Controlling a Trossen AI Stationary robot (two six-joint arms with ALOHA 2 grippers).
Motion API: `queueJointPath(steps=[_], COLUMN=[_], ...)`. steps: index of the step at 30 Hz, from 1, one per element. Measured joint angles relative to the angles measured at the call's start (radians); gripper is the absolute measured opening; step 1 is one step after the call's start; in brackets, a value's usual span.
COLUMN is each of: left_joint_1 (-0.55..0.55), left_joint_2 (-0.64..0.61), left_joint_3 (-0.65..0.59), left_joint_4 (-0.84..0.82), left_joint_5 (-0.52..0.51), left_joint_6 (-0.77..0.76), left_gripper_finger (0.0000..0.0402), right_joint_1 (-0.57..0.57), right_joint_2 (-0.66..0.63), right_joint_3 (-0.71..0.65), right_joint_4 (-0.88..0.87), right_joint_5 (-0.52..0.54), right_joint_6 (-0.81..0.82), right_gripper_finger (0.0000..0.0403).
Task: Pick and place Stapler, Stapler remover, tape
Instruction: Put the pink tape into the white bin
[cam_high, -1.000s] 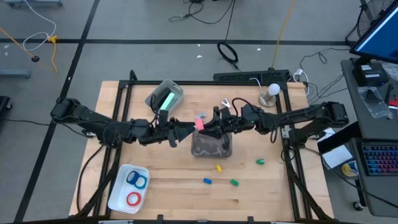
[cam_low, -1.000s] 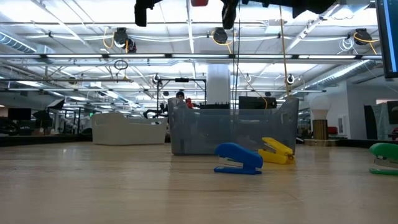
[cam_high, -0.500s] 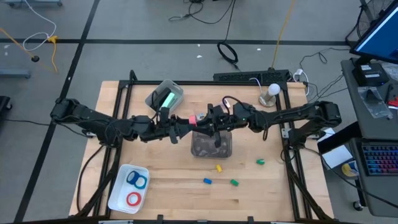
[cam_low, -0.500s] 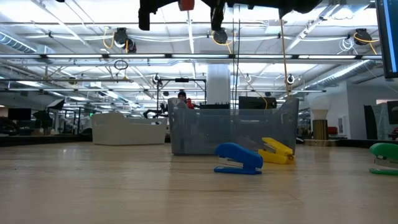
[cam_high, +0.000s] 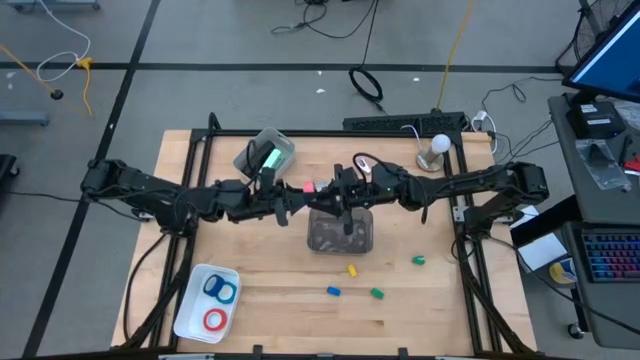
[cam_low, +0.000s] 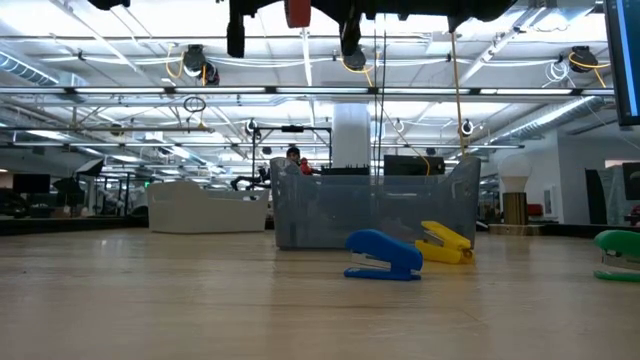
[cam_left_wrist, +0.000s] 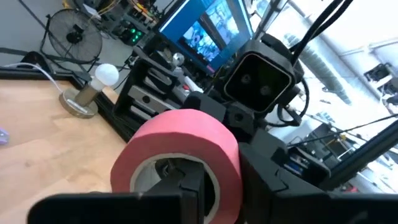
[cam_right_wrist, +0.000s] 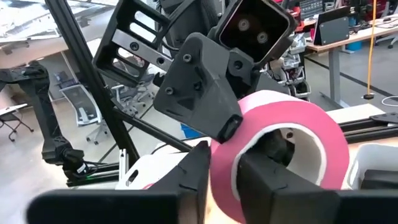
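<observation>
pink tape roll (cam_high: 309, 186) held in the air above the clear bin (cam_high: 340, 237), mid-bench | my left tool (cam_high: 297, 193) and right tool (cam_high: 322, 197) both grip it, fingers through its hollow centre | blue stapler (cam_low: 383, 254) on bench (cam_high: 280, 300)

Pink tape roll (cam_high: 309, 187): held in the air between the two grippers, just beyond the far rim of the clear bin; wide band, pale hollow core, dark fingers inside the core in both wrist views (cam_left_wrist: 180, 165) (cam_right_wrist: 280, 158). Blue tape roll (cam_high: 218, 288) and red tape roll (cam_high: 214, 320): flat, side by side in the white tray at the near left. Blue stapler (cam_low: 384, 255), yellow stapler (cam_low: 443, 243), green stapler (cam_low: 620, 251): resting on the wood near the bin. Second green item (cam_high: 377, 294) lies by the blue stapler, type unclear
</observation>
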Motion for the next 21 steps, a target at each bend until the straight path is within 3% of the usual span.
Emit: queueJointPath(steps=[6, 12, 16, 21], left_joint_1=[0.015, 0.020, 0.021, -0.017], left_joint_2=[-0.011, -0.016, -0.019, -0.043], left_joint_3=[0.001, 0.005, 0.004, 0.001], left_joint_4=[-0.126, -0.332, -0.451, -0.586], left_joint_5=[0.019, 0.030, -0.036, -0.006], left_joint_6=[-0.019, -0.059, -0.108, -0.203], left_gripper_finger=[0.0062, 0.0040, 0.0035, 0.0035], right_joint_1=[-0.002, -0.007, -0.022, -0.064], right_joint_2=[0.001, -0.005, -0.003, -0.054], right_joint_3=[0.000, 0.003, -0.005, -0.003], right_joint_4=[-0.091, -0.342, -0.460, -0.573], right_joint_5=[-0.111, -0.149, -0.205, -0.191], right_joint_6=[-0.014, -0.038, -0.034, -0.027], right_gripper_finger=[0.0141, 0.0204, 0.0232, 0.0248])
